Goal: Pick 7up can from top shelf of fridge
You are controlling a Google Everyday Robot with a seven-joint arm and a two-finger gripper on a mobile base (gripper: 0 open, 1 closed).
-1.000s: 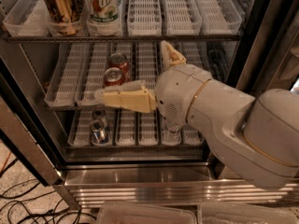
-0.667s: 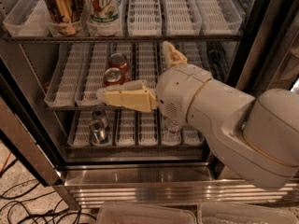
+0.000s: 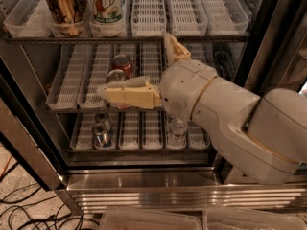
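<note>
1. The 7up can [image 3: 106, 6] stands upright on the top shelf [image 3: 192, 13] of the fridge [image 3: 144, 186], at 11 o'clock in view, just beside a gold-brown can [image 3: 62, 6] at its 9 o'clock.
2. The gripper [image 3: 134, 63] sits near centre, before the middle rack, at the can's 5 o'clock.
3. Fingers [image 3: 129, 92] are spread apart, holding nothing.

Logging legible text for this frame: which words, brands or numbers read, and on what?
"7up": green lettering on the 7up can, top shelf.
Gold-brown can beside it: print too blurred to read.
Red can, middle shelf: label unreadable.
Hand, open before the middle shelf: no markings.
</note>
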